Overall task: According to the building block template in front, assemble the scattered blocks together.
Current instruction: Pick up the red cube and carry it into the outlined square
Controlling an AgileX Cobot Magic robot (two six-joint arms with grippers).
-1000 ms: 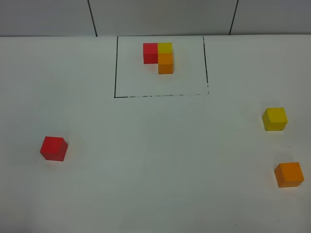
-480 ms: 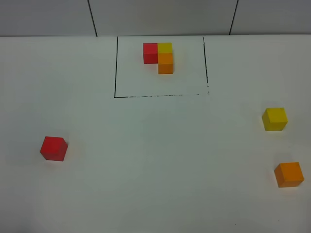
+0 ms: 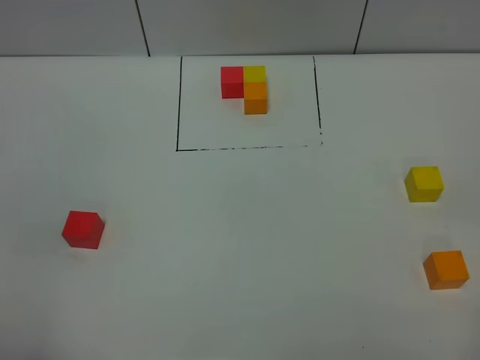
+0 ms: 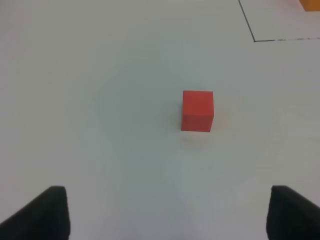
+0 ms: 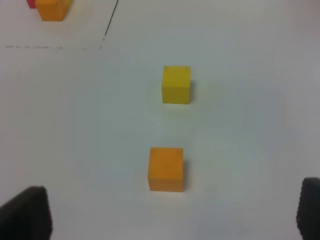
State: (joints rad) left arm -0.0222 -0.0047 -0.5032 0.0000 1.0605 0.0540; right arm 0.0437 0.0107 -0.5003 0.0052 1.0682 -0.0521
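Both wrist views clip the building block template [image 5: 52, 9] at the frame edge, and its yellow cube shows only partly in the right one. Left end effector [image 4: 165, 215], right end effector [image 5: 175, 215]: only dark fingertips show.

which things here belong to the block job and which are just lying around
For the job: building block template, red cube, yellow cube, orange cube.
Just there: black outline, table. No stray things visible.

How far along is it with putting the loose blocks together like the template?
Nothing is joined yet: the red cube, yellow cube and orange cube lie apart on the table, away from the template. Nothing is in hand; the left gripper and right gripper are open and empty. All the assembly is left.
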